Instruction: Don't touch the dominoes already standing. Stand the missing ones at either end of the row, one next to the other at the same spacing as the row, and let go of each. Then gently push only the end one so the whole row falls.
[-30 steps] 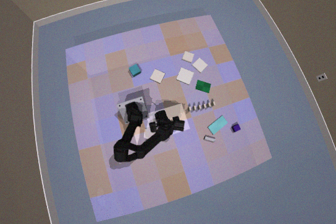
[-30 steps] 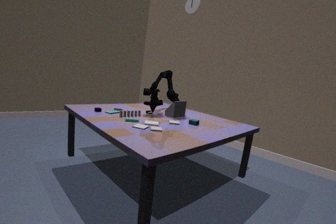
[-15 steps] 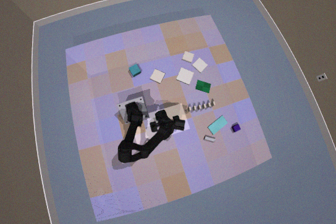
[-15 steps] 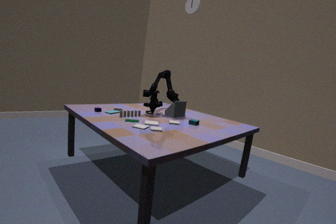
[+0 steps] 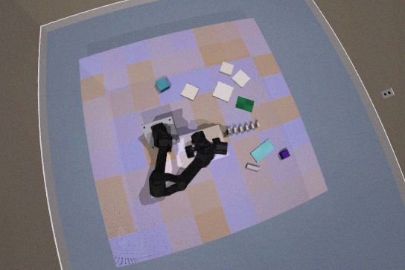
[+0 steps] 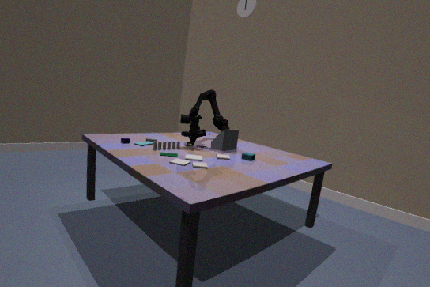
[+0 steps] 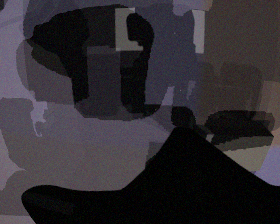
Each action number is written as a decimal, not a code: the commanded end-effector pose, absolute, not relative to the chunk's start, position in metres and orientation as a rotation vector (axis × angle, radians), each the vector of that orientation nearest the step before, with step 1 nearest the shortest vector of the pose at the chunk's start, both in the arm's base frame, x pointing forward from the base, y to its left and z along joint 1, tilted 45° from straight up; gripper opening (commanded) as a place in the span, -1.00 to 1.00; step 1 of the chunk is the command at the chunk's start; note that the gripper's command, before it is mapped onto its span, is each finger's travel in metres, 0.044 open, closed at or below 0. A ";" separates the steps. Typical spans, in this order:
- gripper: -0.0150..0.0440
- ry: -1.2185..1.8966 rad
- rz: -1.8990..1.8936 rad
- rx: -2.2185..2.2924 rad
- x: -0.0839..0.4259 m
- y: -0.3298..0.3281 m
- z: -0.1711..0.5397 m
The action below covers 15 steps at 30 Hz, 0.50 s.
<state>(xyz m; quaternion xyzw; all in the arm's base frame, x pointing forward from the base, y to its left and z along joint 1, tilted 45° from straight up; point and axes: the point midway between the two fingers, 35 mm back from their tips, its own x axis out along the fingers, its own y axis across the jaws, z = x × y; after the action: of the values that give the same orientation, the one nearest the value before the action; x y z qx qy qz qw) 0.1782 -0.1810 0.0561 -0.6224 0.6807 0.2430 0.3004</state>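
My gripper (image 6: 193, 144) (image 7: 180, 135) is shut with nothing visible between the fingers. It points down, its tips low over the table near the base; from above the arm hides them. In the wrist view a pale block (image 7: 246, 156), probably a domino, lies just right of the fingertips, partly in dark shadow. Several dominoes (image 5: 241, 128) (image 6: 164, 145) stand upright in an evenly spaced row, to the right of the gripper in the top view. A pale grey domino-like bar (image 5: 252, 167) (image 6: 151, 139) lies flat beyond the row.
A turquoise slab (image 5: 262, 150) (image 6: 144, 143) and purple cube (image 5: 284, 154) (image 6: 125, 140) lie near the bar. A green slab (image 5: 245, 104) (image 6: 168, 154) and several white tiles (image 5: 223, 91) (image 6: 194, 157) lie on the row's other side. A teal block (image 5: 162, 84) (image 6: 248, 156) sits farther off.
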 end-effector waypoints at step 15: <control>-0.40 1.804 0.610 -1.634 0.209 -0.131 0.113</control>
<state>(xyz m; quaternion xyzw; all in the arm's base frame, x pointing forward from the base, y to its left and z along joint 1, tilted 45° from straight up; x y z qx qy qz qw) 0.2076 -0.1326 0.1081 -0.6219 0.6794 0.2393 0.3071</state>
